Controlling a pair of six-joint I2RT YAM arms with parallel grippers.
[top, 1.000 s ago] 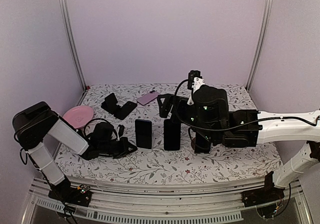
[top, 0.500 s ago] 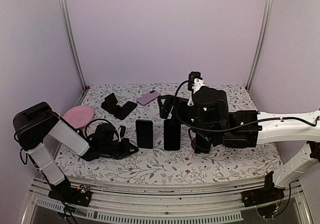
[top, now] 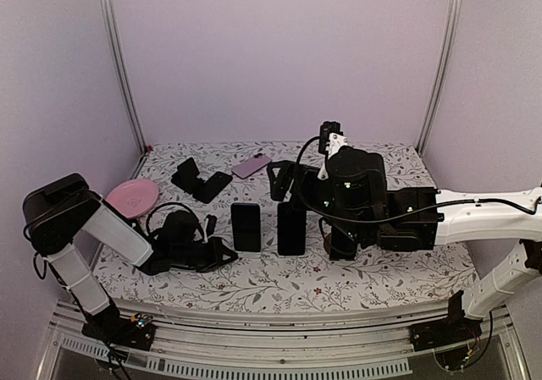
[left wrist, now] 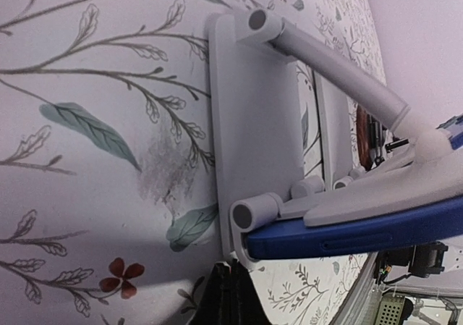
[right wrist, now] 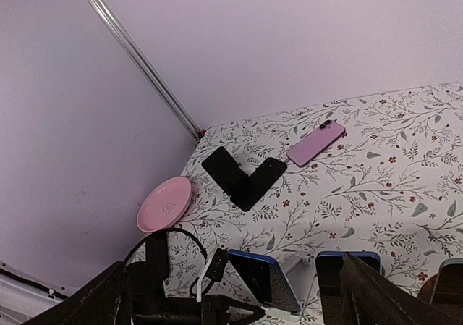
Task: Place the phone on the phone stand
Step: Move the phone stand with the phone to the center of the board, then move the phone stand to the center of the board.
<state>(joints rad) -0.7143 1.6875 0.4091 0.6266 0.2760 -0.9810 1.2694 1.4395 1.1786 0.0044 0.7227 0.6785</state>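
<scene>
- The blue-edged phone (top: pixel 246 226) leans on the white phone stand (left wrist: pixel 253 122) at the front middle of the flowered table cover (top: pixel 279 283). Its screen faces up and towards the arms.
- In the left wrist view, the phone's blue edge rests in the stand's lower lip, and the stand's flat base lies on the cover.
- The left gripper (top: pixel 222 251) is low on the cover, just to the left of that stand. Its fingers (left wrist: pixel 226 300) are pressed together, with the tip right by the corner of the stand's base. The pictures do not show whether it touches the base.
- The right gripper (right wrist: pixel 233 261) is held above the table on the right. Its fingers (right wrist: pixel 94 303) are spread wide, apart from both phones.
- A second phone (top: pixel 291 228) stands just beside the first, on its right, between it and the right arm.
- A pink phone (top: pixel 250 166) lies flat near the back of the table.
- A black stand (top: pixel 186 175) sits at back left with a dark phone lying against it.
- A pink plate (top: pixel 133 195) rests near the left edge, behind the left arm.
</scene>
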